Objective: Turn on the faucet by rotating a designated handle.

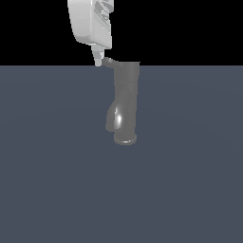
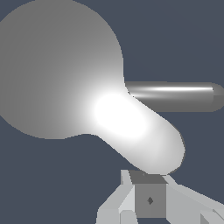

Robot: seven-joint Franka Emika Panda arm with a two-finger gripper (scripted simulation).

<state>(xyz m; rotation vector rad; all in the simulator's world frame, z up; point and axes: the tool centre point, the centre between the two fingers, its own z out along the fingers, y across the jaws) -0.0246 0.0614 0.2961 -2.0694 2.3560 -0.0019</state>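
Exterior view: faucet upright mid-floor; handle juts from the cap toward this view's left, roughly level; claw hangs at the lever tip, fingertip touching or just beside
Wrist view: spout lies crosswise beyond the glossy handle; fingers near the handle end
Claw state: cannot tell, spread or pressed together
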